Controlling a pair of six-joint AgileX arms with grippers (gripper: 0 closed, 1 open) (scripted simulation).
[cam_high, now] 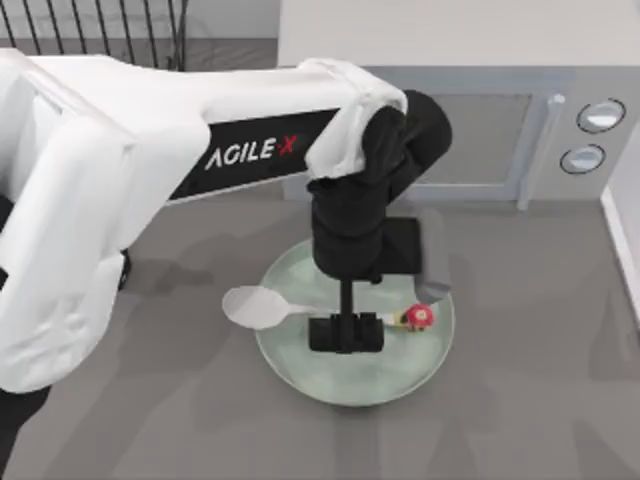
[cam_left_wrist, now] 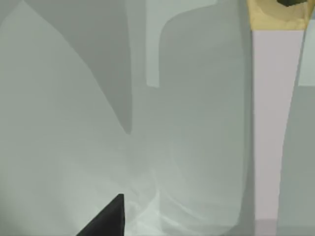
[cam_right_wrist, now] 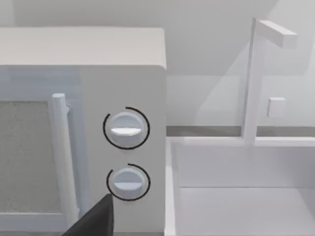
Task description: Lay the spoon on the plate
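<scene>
While left jaws (cam_high: 345,333) are open over spoon (cam_high: 262,307) | lengthwise left-right; bowl overhangs plate (cam_high: 300,365) leftward

— Where do we have the spoon (cam_high: 262,307)?
— Across the plate (cam_high: 300,360): its bowl juts past the plate's left rim, its handle end lies toward the right.
— And our left gripper (cam_high: 345,333)?
— Directly over the handle, mid-plate. The microwave (cam_high: 480,140) stands behind the plate.

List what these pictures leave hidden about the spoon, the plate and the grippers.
- Top view: the left gripper covers the middle of the spoon handle.
- Top view: the arm hides the far rim of the plate.
- Left wrist view: whether the spoon touches the plate is unclear.
</scene>
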